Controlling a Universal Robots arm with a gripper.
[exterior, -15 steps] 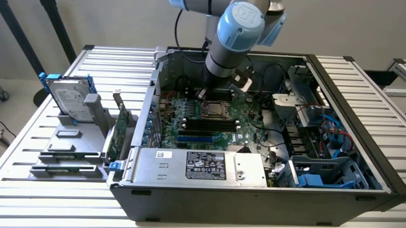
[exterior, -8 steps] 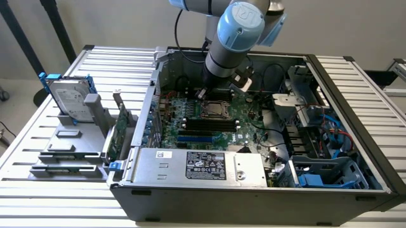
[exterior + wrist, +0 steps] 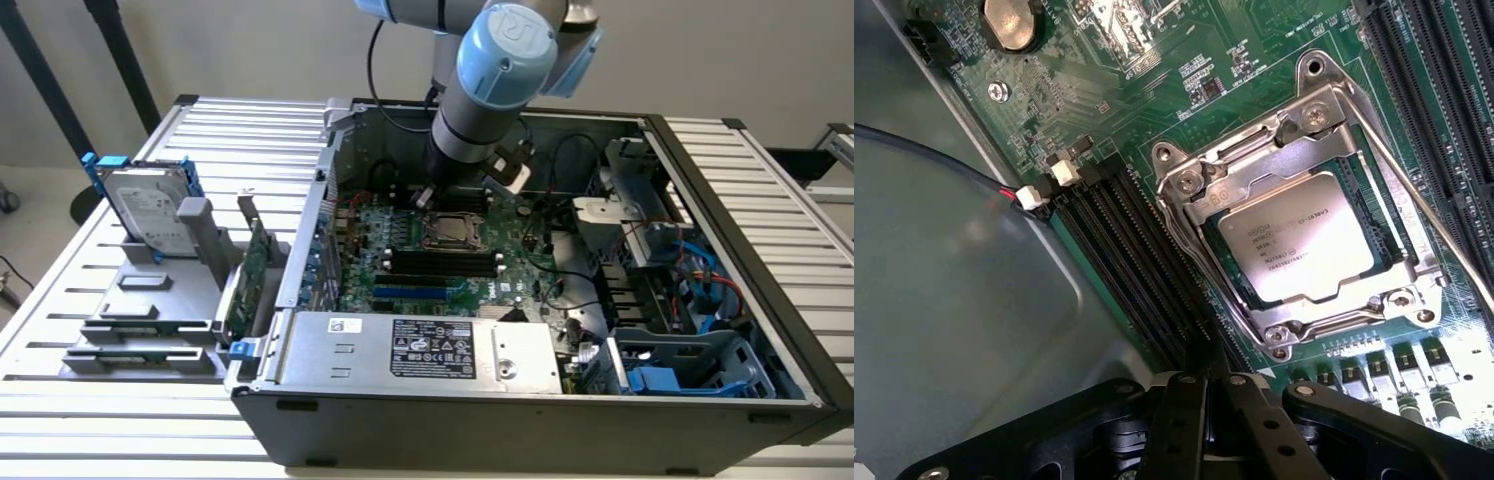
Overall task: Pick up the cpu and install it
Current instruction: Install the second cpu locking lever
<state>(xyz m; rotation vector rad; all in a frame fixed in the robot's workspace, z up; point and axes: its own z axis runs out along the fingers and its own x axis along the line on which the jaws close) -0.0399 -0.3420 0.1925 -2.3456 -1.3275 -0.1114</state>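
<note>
The cpu (image 3: 1296,250), a small flat square chip with a silver-grey top, lies inside the metal socket frame (image 3: 1324,110) on the green motherboard (image 3: 1134,90). In the exterior view the cpu (image 3: 454,232) sits in the middle of the open computer case, just below the end of the arm. My gripper (image 3: 1206,388) hovers a little above the board beside the socket, over the black memory slots (image 3: 1144,270). Its black fingers are shut against each other with nothing between them. In the exterior view the gripper (image 3: 431,196) is largely hidden behind the arm's wrist.
A silver power supply (image 3: 414,345) with a black label fills the case's front. A hard drive (image 3: 140,210) in blue brackets stands on a grey rack at the exterior view's left. Drive bays and blue cables (image 3: 694,290) crowd the case's right side. Case walls (image 3: 534,415) surround the board.
</note>
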